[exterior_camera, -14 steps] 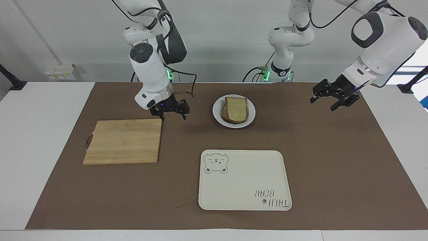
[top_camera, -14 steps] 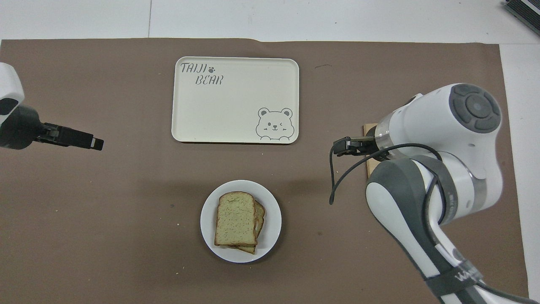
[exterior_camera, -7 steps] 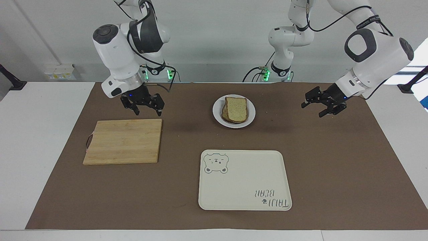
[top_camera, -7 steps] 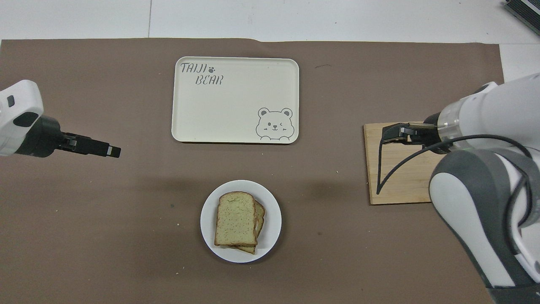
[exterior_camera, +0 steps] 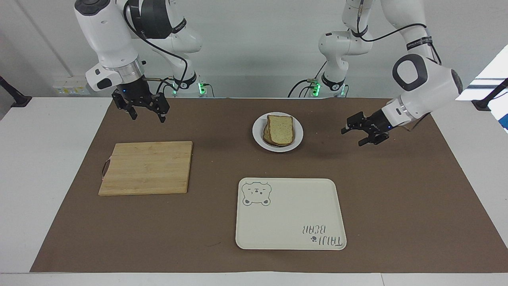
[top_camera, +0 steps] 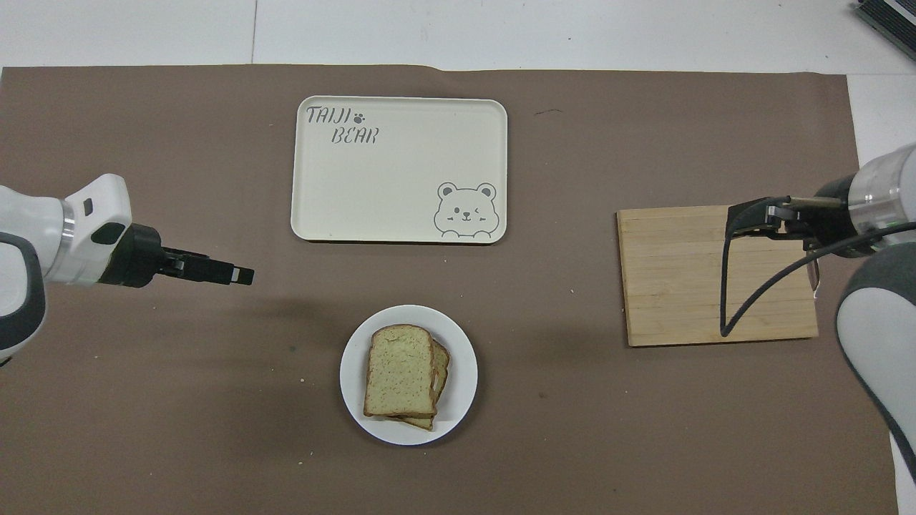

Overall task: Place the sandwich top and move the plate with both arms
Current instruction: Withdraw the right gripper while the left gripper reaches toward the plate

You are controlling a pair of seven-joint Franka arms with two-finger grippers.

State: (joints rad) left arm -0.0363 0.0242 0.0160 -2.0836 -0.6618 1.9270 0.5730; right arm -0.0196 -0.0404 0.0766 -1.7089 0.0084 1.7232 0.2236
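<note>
With the sandwich top [exterior_camera: 281,128] lying stacked on the plate [exterior_camera: 297,141], left claw [exterior_camera: 358,134] and right claw [exterior_camera: 145,112] hanging wide, uneven lifting is risking sliding bread.

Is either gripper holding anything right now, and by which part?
Nothing is held. The left gripper and right gripper are both open and empty, in the air over the brown mat.

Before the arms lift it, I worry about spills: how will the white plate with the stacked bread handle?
The plate looks stiff, so it should lift without bending. Its rim seems low, so a tilt could probably slide the sandwich top off the slice beneath. The stack already sits skewed, so it may shift if jolted.
</note>
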